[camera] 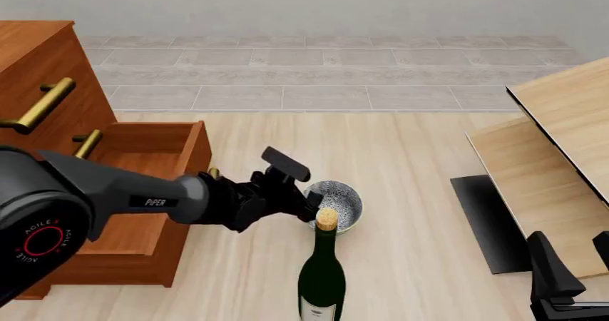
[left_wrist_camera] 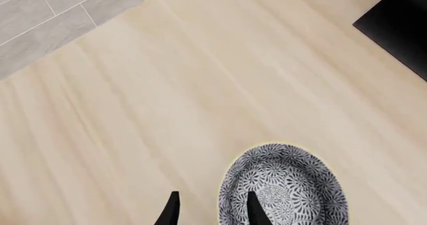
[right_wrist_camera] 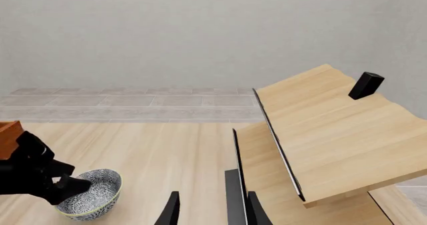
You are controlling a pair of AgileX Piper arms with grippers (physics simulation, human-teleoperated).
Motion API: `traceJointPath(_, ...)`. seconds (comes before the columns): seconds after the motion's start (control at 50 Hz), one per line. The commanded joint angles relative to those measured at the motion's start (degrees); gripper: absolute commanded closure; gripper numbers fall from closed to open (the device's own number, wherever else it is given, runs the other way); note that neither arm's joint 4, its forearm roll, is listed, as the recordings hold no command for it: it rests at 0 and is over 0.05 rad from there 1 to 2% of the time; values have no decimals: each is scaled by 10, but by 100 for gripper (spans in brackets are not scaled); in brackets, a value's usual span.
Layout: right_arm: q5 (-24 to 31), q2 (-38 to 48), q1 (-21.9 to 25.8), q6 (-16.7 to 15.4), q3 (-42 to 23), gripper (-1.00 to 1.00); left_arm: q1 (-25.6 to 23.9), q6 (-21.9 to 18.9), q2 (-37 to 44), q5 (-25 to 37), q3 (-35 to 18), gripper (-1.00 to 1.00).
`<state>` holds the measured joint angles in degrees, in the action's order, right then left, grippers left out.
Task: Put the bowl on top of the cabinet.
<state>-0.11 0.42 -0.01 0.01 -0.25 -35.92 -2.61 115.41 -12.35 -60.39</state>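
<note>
Your bowl (camera: 335,205) is a small round dish, its inside covered in a fine grey-and-white floral speckle with a pale rim, and it sits on the light-wood tabletop (camera: 418,214), just beyond the cork of the dark green wine bottle (camera: 321,278). The cabinet (camera: 57,121) is reddish-brown wood with long brass bar handles; it stands at the left, one drawer (camera: 157,153) pulled open toward the bowl.

Your left arm reaches in low from the left, its black wrist stretched across in front of the drawer. The left gripper (left_wrist_camera: 212,210) is spread, one finger (left_wrist_camera: 255,210) inside the bowl's rim and the other outside it; it straddles the near wall, but you cannot tell from these views whether the pads touch it.

Your right gripper (right_wrist_camera: 212,210) is at the lower right of the front view, well apart from the bowl, fingers parted and holding nothing. Ahead of it, pale tilted wooden panels (right_wrist_camera: 327,135) with dark edges occupy the right side, a small black block (right_wrist_camera: 365,85) resting on the upper one.
</note>
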Motion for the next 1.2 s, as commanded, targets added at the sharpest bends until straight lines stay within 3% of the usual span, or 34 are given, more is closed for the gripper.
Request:
traceJointPath(0.02,0,0,0,0,0,-100,-2,-3,10,-2,-2,-100)
traceJointPath(0.52,0,0,0,0,0,-100,-5,-8,26,-18,-3,-100)
traceJointPath(0.54,0,0,0,0,0,-100,23,-46,-9,-88,27,100)
traceJointPath(0.56,0,0,0,0,0,-100,21,-35,17,-46,-2,100)
traceJointPath(0.6,0,0,0,0,0,-100,27,-10,2,-49,0,100)
traceJointPath(0.66,0,0,0,0,0,-100,37,-31,5,-43,-8,100)
traceJointPath(0.82,0,0,0,0,0,-100,34,-17,-30,-51,18,100)
traceJointPath(1.2,0,0,0,0,0,-100,72,-19,-69,-44,14,100)
